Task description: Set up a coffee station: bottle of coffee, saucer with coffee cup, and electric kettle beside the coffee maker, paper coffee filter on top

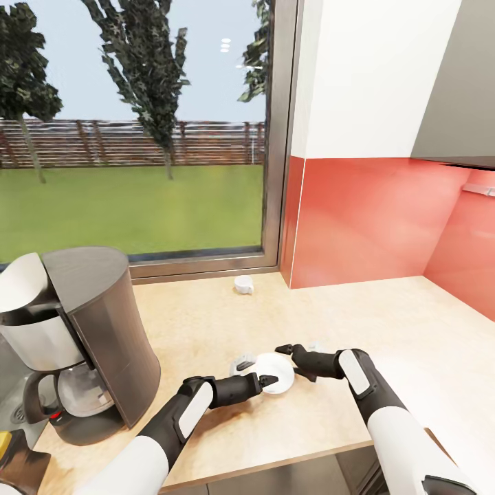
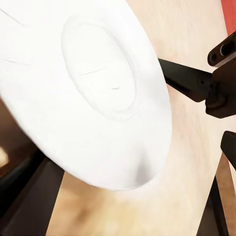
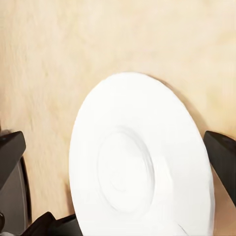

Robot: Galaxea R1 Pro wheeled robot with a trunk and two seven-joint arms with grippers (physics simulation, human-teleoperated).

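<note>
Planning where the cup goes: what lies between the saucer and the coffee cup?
Head view: bare countertop between saucer and coffee cup.

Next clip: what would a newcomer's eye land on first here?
Probably the white saucer near the counter's front edge, with the left tool and right tool meeting at it from either side. Next, the tall grey coffee maker standing at the left, and the tiny white cup lying alone by the window.
</note>
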